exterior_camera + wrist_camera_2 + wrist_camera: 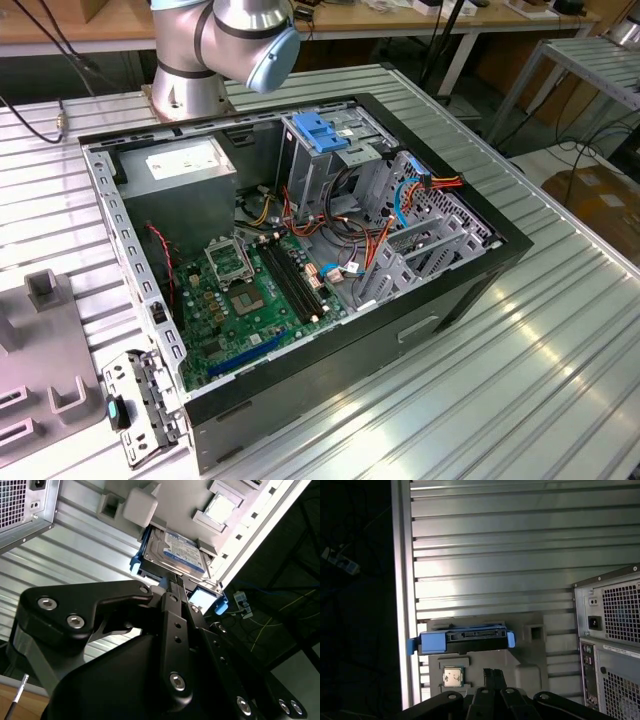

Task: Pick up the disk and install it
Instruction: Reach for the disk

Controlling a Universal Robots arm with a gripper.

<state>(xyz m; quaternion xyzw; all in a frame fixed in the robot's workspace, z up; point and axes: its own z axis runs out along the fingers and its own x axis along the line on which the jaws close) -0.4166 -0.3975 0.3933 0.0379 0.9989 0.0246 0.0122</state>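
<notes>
Dark-metal disk [175, 555] stands upright in a grey fixture [525, 655] on the tabletop [520, 555] — likely rigid, weighty, shock-sensitive, best pinched across its blue side rails [134, 564]. Gripper [493, 672] jaws closed together, empty — near it.

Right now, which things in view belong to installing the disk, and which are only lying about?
For the job: disk, gripper, open computer case, drive cage.
Lying about: processor chip, white block.
</notes>
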